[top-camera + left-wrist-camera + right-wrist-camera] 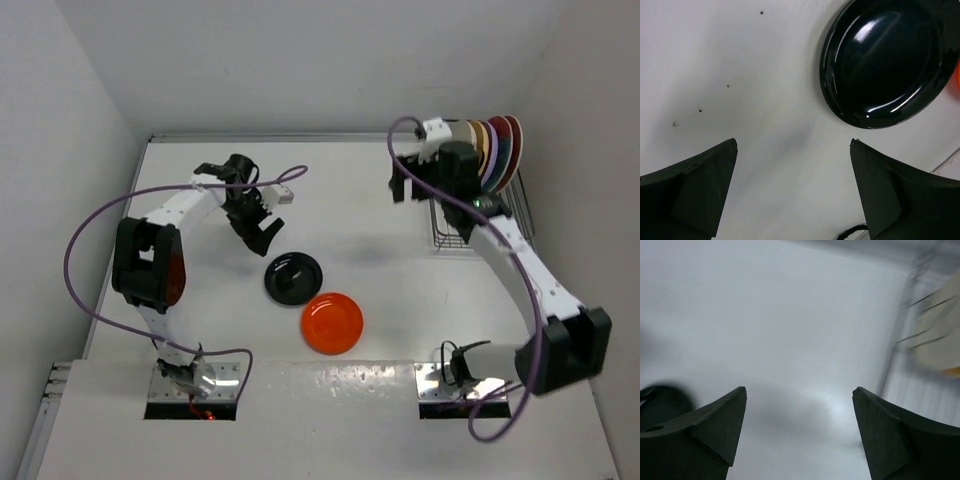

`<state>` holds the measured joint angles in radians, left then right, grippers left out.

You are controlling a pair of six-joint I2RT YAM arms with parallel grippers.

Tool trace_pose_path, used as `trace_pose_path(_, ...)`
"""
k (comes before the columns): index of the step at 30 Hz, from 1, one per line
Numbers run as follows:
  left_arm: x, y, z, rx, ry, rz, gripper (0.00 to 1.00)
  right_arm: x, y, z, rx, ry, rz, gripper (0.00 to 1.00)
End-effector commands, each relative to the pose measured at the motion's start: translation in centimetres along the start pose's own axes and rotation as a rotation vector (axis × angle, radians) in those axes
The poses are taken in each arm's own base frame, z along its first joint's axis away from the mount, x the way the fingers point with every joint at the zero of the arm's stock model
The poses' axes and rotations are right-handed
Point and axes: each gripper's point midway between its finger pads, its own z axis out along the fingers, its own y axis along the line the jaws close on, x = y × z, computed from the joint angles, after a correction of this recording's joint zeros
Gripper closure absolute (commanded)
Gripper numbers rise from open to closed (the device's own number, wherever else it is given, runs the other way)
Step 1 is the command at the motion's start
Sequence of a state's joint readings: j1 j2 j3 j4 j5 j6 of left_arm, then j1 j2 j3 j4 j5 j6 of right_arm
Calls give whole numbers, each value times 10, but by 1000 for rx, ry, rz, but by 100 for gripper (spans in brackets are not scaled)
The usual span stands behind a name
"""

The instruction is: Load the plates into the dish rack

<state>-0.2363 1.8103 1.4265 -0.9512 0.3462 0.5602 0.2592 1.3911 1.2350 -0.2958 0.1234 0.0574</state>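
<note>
Done: a row of plates (497, 148) stands on edge in the dish rack (446, 234) at the far right of the table (420, 300); five rims seem to show (cream, yellow-orange, lilac and two red with teal), though the right arm hides the lower part of the row
Remaining: the black plate (293, 277) and the orange-red plate (332, 322) lie flat on the table, close together and well apart from the rack; whether their rims touch cannot be told
Progress: judged from this, most of the load is in and two plates are not yet racked
Left gripper (262, 235): hangs over the table with its jaws wide apart and nothing between them
Black plate relative to it: from above it lies just beside the gripper, toward the arm bases and a little to the right; in the left wrist view it (887, 62) sits ahead of the fingers (695, 195) and off to the right, apart from them, with bare table between the tips
Orange-red plate relative to it: only a sliver (956, 82) shows at the right edge of the left wrist view, beyond the black plate
Right gripper (408, 188): sits beside the rack's left side, jaws spread and empty; its blurred wrist view shows rack wires and a cream plate (940, 335) to its right
Likely next pick: the orange-red plate, by the right gripper, which would need to shift toward its rim
</note>
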Motion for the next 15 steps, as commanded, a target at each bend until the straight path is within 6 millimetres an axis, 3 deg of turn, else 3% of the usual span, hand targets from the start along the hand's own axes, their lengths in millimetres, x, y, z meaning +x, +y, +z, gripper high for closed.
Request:
trace_pose_path(1,-3,-18,-11,-8,-23,47,1,115,121,-36,-491,299,333,16)
trace_pose_path(2,-4,-22,-11,-9,-28,48,1,115,126,-39,-508,271,354,18)
trace_pose_path(3,1,-20,-12,-26,-13,46,1,158,136,-50,-529,367,399,19)
trace_pose_path(4,5,-20,-11,-35,-7,36,1,163,146,-57,-543,373,422,19)
trace_pose_path(5,5,-19,-15,-59,-15,31,1,187,154,-63,-550,408,425,19)
trace_pose_path(6,9,-17,-16,-82,0,31,1,226,159,-74,-538,483,449,19)
trace_pose_path(8,14,-15,-18,-108,10,19,1,227,178,-82,-599,442,439,19)
trace_pose_path(11,28,-16,-19,-138,44,-11,1,264,181,-92,-580,520,455,22)
trace_pose_path(13,33,-18,-24,-146,36,-27,1,276,186,-95,-595,527,483,25)
trace_pose_path(14,39,-22,-23,-141,44,-29,1,297,188,-104,-601,572,481,27)
trace_pose_path(15,42,-21,-25,-146,41,-48,1,292,192,-101,-618,536,497,29)
